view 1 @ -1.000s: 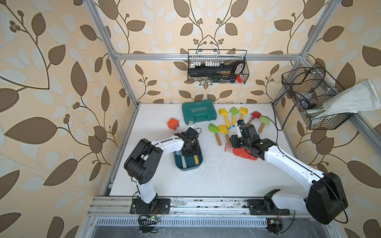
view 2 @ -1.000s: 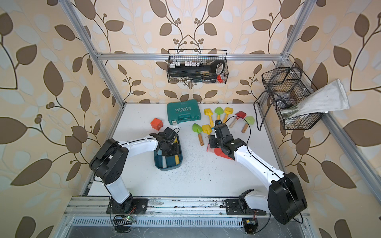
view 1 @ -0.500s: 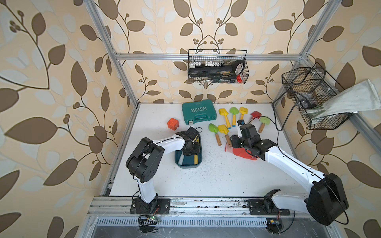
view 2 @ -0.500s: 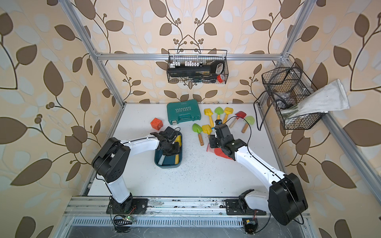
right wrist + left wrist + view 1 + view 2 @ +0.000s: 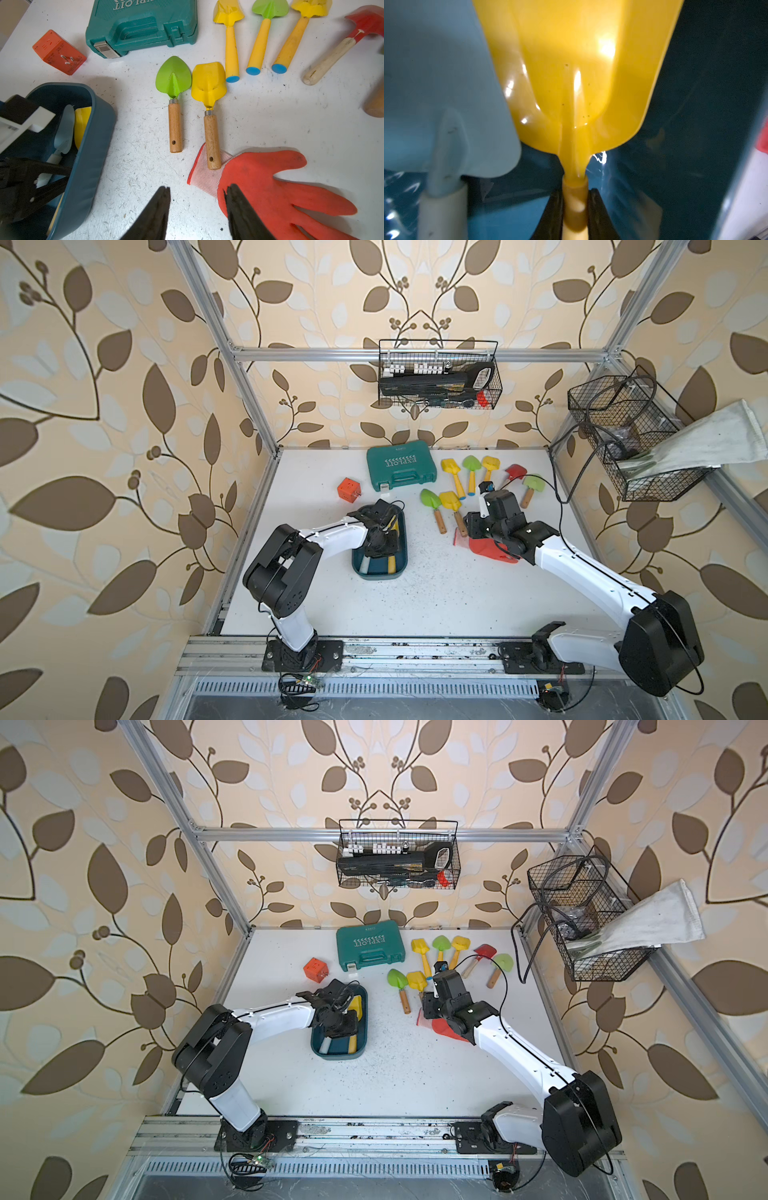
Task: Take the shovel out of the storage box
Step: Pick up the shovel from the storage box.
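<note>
Starting at the near rail (image 5: 415, 649) along the lower edge of both top views: two arm bases (image 5: 301, 655) bolted down, white table (image 5: 457, 593) beyond, black specks scattered over it.

Left of centre, storage box (image 5: 376, 576) flat on the table, long side pointing away from the rail. Inside it, side by side: pale blue shovel (image 5: 446, 93) toward the left wall, yellow shovel (image 5: 571, 72) toward the right wall, both blades at the far end. Left gripper (image 5: 575, 209) down inside the box, clamped on the yellow shovel's handle just behind the blade, one black finger (image 5: 554, 214) pressed to each side. Cannot tell whether raised off the box floor.

Right of centre, right gripper (image 5: 196, 193) poised above bare table beside the cuff of a red glove (image 5: 270, 187), jaws apart, nothing between them.

Just past the glove, green trowel (image 5: 173, 76) and yellow trowel (image 5: 208, 83), wooden handles parallel, the yellow trowel's handle end resting on the cuff.

Farther back, three yellow-handled shovels (image 5: 259, 41) in a row, red shovel (image 5: 367, 20) and green shovel (image 5: 533, 483) to their right.

Toward the upper centre, green case (image 5: 401, 466) shut, lettering on the lid, orange cube (image 5: 348, 490) to its left.

Highest in frame, wire basket (image 5: 438, 377) hung at the back, second wire basket (image 5: 623, 439) at the right, pale cloth (image 5: 706, 439) draped out of it.
</note>
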